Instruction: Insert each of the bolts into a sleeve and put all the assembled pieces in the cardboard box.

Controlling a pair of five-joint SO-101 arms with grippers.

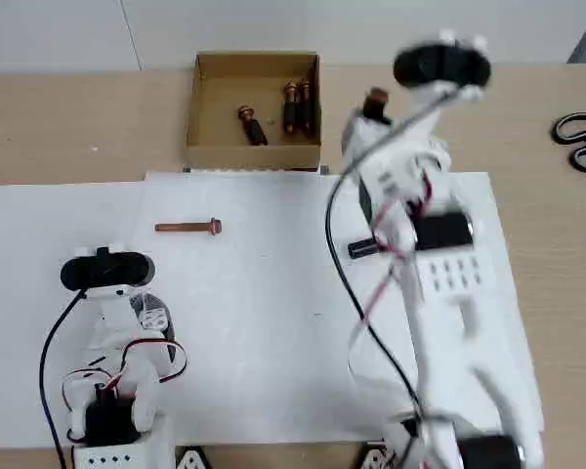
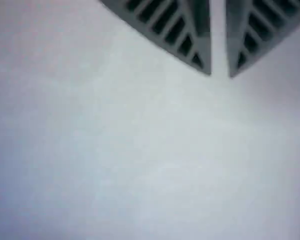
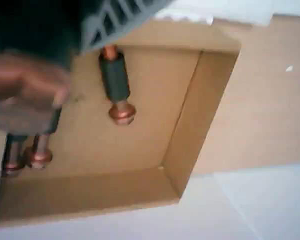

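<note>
Just beside the box (image 1: 254,156), the right tool (image 1: 369,115) pinches a sleeved bolt (image 1: 376,99); the left tool (image 2: 220,74), pressed almost together, holds nothing over the sheet (image 1: 254,322). On it lies a bare bolt (image 1: 188,227): stiff, light, smooth metal likely to roll, probably best taken across its shank

White left arm (image 1: 112,327), white right arm (image 1: 447,293), black-red cables (image 1: 332,244), grey slotted left tool (image 2: 219,70)
</note>
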